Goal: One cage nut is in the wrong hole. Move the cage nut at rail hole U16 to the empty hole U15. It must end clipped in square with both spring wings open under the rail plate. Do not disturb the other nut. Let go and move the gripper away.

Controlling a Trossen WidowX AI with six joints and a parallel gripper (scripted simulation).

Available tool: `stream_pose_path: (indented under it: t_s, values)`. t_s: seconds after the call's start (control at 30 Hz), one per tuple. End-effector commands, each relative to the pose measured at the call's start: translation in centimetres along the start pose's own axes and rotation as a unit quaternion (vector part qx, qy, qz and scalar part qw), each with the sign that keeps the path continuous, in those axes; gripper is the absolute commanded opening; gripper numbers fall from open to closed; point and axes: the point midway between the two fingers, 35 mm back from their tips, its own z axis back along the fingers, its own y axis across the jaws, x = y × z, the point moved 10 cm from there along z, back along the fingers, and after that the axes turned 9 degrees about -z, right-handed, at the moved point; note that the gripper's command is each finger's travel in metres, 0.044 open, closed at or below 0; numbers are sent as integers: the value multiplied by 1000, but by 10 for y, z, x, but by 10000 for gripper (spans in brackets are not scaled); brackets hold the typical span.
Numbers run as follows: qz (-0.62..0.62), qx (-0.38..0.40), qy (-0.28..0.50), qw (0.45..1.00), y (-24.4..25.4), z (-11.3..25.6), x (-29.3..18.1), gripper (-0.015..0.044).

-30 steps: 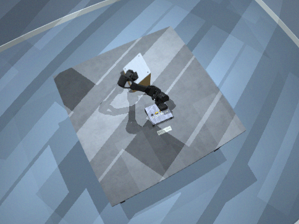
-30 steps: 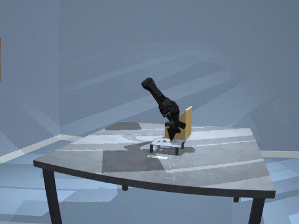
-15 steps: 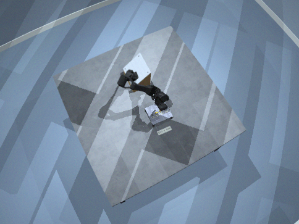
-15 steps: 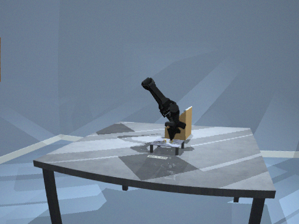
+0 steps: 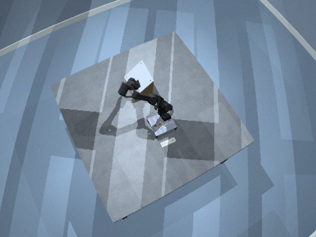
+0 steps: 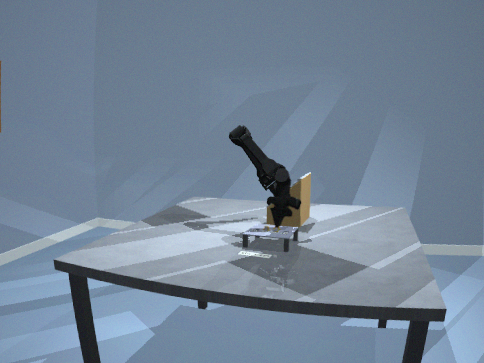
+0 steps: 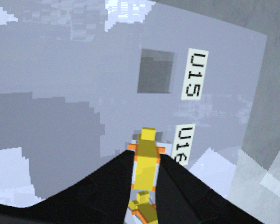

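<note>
My narrow black two-fingered claw (image 5: 166, 117) (image 6: 278, 225) (image 7: 145, 161) points down, pinched nearly shut, inward from the bench's edges.
</note>
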Motion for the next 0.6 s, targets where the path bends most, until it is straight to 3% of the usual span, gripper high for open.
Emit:
stream_pose_path:
  t_s: [0.0,0.57]
  values:
    - [1,-3,2,1000,0,0,0,29]
    - [1,-3,2,1000,-1,0,0,29]
